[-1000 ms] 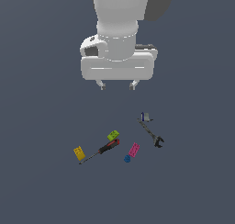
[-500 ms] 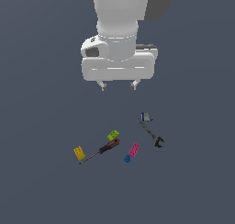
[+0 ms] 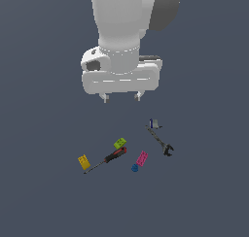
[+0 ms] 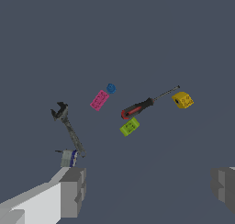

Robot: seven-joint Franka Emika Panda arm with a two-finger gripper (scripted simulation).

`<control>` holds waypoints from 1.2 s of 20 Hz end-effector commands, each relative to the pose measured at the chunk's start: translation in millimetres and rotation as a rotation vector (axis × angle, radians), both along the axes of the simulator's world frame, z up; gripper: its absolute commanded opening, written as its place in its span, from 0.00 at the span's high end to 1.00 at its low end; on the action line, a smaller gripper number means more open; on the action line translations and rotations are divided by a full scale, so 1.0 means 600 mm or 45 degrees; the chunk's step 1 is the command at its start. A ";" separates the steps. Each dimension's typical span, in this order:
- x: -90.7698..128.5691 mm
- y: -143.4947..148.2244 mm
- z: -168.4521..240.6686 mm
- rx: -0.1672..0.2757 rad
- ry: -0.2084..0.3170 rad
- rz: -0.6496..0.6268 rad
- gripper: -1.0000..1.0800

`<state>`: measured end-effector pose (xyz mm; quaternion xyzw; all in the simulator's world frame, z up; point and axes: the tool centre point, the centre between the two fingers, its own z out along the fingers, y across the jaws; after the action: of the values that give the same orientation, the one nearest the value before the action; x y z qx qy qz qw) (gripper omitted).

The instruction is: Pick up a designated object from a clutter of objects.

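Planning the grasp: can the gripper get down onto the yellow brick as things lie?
Probably yes: the yellow brick lies apart at the clutter's edge, only the screwdriver tip near it, and the gripper hangs open above.

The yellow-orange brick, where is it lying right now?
In the exterior view the yellow-orange brick lies farthest to that view's left, just beside the tip of the screwdriver, apart from the lime-green brick.

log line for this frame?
phase: pre-grasp | gripper: open, empty, above clutter | target: yellow brick, untouched, by screwdriver tip
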<state>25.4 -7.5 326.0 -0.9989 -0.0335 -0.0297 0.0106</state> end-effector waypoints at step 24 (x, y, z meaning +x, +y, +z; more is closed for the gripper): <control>0.149 -0.202 -0.281 -0.037 0.042 0.498 0.04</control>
<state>111.5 -119.6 170.6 -0.9768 -0.2137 -0.0114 0.0027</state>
